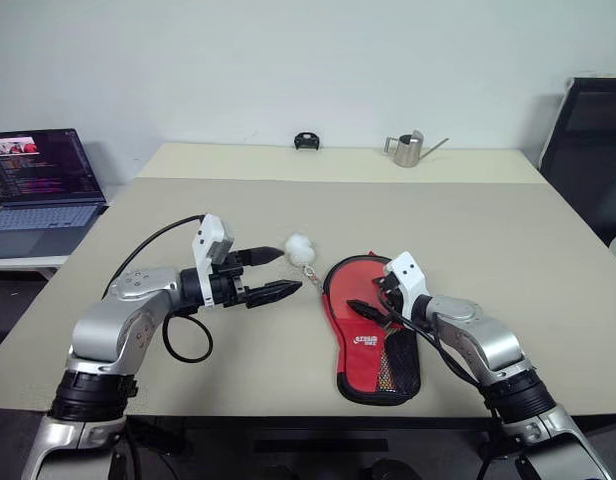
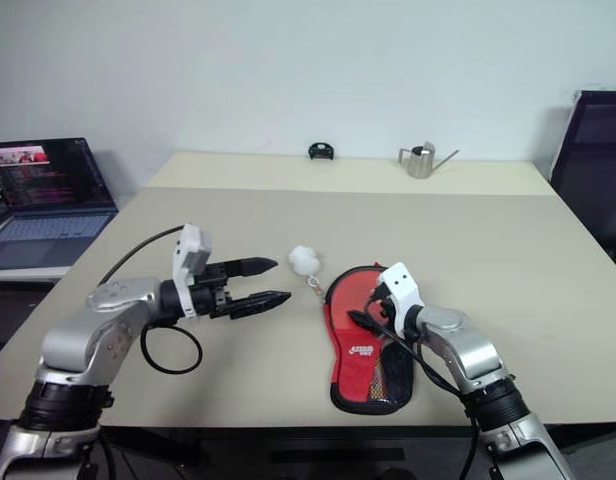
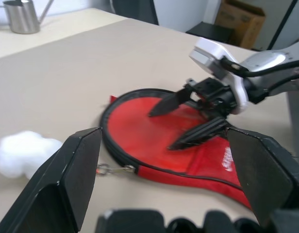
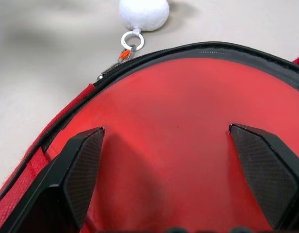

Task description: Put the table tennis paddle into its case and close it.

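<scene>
The case point(image 1: 371, 335) is lying flat on the beige desk point(image 1: 468, 240), red side facing up, its round end pointing away toward the far edge and its narrow handle end pointing toward the near edge. A white logo is showing on the red fabric near the neck, with a black mesh pocket sitting beside it at the handle end. A black zip band is running around the rounded rim. From the zip pull at the rim's far left, a short metal ring chain is trailing out to a fluffy white ball charm point(image 1: 299, 248), which is resting on the desk just beside the case.
</scene>
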Controlling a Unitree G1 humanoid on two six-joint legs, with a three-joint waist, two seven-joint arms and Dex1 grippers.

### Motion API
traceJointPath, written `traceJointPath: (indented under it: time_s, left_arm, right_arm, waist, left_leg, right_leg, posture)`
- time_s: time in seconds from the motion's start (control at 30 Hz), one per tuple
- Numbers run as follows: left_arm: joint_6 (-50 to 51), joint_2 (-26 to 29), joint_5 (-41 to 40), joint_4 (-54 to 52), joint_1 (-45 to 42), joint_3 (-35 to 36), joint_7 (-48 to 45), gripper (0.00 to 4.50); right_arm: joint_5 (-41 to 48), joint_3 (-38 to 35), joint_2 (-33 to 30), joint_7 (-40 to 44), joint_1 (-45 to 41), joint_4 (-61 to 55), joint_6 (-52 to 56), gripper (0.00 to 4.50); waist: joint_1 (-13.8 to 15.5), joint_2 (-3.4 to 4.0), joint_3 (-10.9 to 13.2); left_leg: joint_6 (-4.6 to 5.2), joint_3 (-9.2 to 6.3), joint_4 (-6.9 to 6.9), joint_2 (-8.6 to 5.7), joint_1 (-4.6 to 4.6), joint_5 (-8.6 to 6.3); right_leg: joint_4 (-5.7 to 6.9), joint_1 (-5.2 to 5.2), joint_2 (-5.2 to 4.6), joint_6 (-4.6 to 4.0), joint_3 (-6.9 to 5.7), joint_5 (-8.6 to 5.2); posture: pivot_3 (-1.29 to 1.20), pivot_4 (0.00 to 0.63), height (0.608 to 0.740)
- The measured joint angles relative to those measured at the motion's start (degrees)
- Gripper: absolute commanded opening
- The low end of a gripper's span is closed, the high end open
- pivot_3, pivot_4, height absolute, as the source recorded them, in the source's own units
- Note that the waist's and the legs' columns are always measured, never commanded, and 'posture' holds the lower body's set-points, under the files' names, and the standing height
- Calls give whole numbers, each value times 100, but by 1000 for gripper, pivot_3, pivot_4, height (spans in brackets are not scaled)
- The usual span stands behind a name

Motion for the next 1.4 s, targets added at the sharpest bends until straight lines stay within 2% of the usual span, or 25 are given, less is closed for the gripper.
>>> traceJointPath:
  time_s: [0.3,0.47,0.63,0.9,1.1,1.4]
  left_arm:
    - [-167,-220,371,267,-214,-115,161,4433]
    - [-455,-462,861,888,-599,-237,562,4433]
    - [-789,-1010,1494,2085,-1346,-448,1216,4433]
    - [-1571,-1927,2148,4766,-2736,-503,1979,4433]
    - [-2100,-2027,2383,6232,-3247,-357,2460,4467]
    - [-2205,-2282,2524,7184,-3410,-133,2584,4467]
  right_arm:
    - [-234,-102,158,355,55,463,-629,4479]
    - [-434,-95,168,391,72,536,-765,4479]
    - [-604,-114,270,370,32,596,-776,4479]
    - [-688,-160,429,364,0,642,-784,4479]
    - [-694,-210,457,318,56,597,-783,4496]
    - [-735,-256,509,233,113,536,-781,4496]
  waist:
    - [-16,-18,-15]
    - [-9,-26,-22]
    - [-2,-39,-31]
    - [-38,-43,-33]
    - [-31,-43,-33]
    - [-25,-44,-33]
  left_leg:
    - [0,-3,-5,2,35,0]
    - [0,-13,-5,2,46,0]
    - [0,-15,-4,1,45,0]
    - [-1,-14,-8,1,40,0]
    - [-2,-18,-8,1,35,-1]
    - [-2,-17,-9,-1,29,-1]
  right_leg:
    - [-10,37,1,2,-2,-1]
    - [-32,60,1,20,-9,-9]
    - [-34,62,1,21,-12,-5]
    - [-41,58,1,25,-13,-5]
    - [-49,57,0,35,-17,-3]
    - [-70,60,-2,53,-17,8]
  posture:
    - [0,150,740]
    - [0,150,740]
    - [0,150,740]
    - [0,150,740]
    - [0,150,740]
    - [0,150,740]
